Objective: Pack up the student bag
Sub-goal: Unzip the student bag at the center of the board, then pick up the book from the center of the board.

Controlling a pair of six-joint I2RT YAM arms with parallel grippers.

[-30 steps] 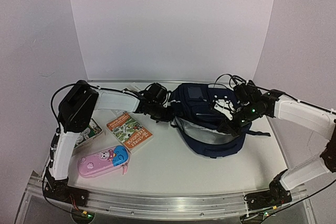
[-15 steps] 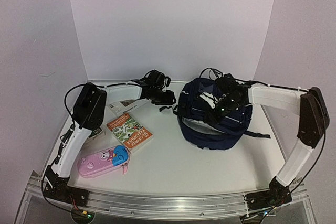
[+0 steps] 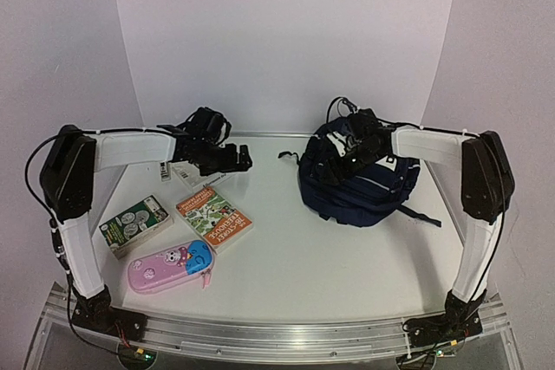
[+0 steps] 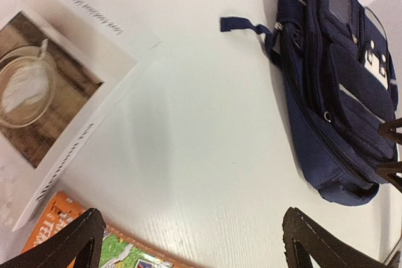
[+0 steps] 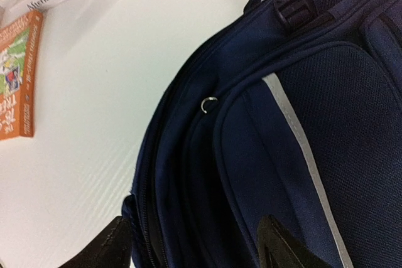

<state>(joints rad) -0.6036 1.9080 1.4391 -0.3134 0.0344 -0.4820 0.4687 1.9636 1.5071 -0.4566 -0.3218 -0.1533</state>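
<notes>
Moved: since a second ago the student bag (image 3: pixel 373 192) has been shifted from mid-table toward the far right and released. The grey lining that gaped then is no longer shown. The left arm has been drawn back, away from the bag.
Left gripper (image 4: pixel 188 246): fingers spread wide, nothing between them, hung over bare table (image 3: pixel 286 257).
Right gripper (image 5: pixel 195 249): fingers parted over the bag's upper side. No cloth is seen pinched, though light contact cannot be ruled out from this angle.
Bag position: directly beneath the right gripper, well apart to the right of the left gripper. It lies slumped with its front pockets up.
Handling: judged soft and floppy, so its shape would not be kept when lifted. Probably light while unpacked. The woven cloth should give good friction, and nothing about it looks fragile.
Hold: best taken by the grab loop (image 4: pixel 242 26) on the side toward the left gripper, or by the rim of the main zip. The zip ring (image 5: pixel 208 103) just ahead of the right fingers is judged too fine for a sure pinch.
Materials: navy mesh-textured fabric, a thin grey-white stripe (image 5: pixel 301 142), raised zip seams.
Unpacked: white book (image 4: pixel 56 92) beside the left gripper. The orange book (image 3: pixel 214 218), green book (image 3: pixel 134 223) and glossy, rounded pink pencil case (image 3: pixel 171 266) lie nearer than it, all flat and stiff.
</notes>
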